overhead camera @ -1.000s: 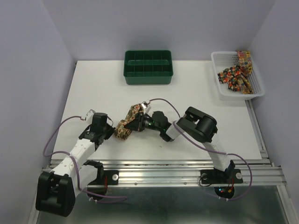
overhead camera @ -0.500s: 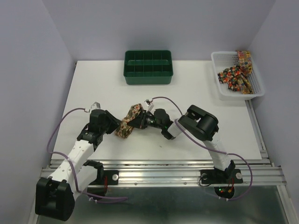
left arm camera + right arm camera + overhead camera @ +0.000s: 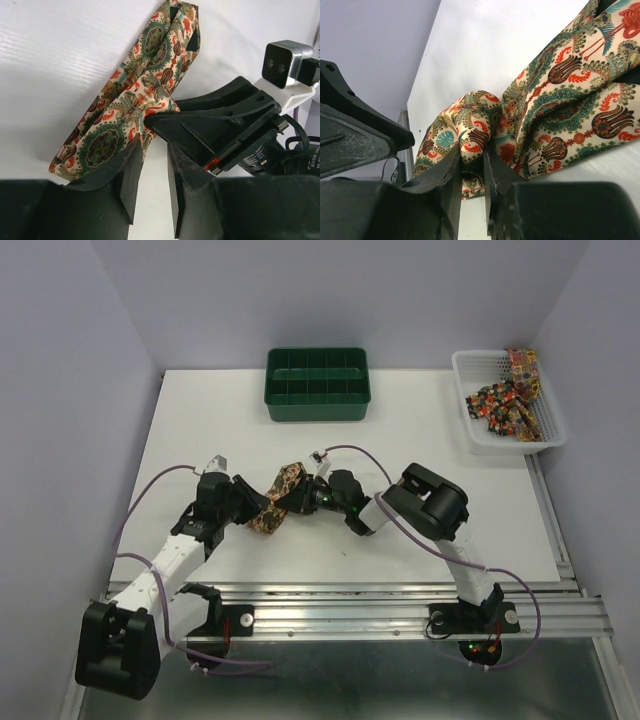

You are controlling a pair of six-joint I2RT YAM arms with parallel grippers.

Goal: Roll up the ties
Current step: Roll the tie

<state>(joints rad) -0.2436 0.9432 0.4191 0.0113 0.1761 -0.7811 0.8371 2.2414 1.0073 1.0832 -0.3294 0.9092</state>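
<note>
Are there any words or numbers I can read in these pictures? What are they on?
No text can be read anywhere.
Faint white print on the right arm's black wrist housing: too small and blurred to read.
The tie shows only patterns, no letters.

Lighting: bright, even, diffuse, from above. Shadows: soft, faint, close under the arms point(image 3: 175, 555) on the white desk point(image 3: 450, 440). Wrist views: left claw fingers point(image 3: 131, 175) dark, little detail; tie point(image 3: 150, 80) print crisp; wide-angle stretch at edges.
</note>
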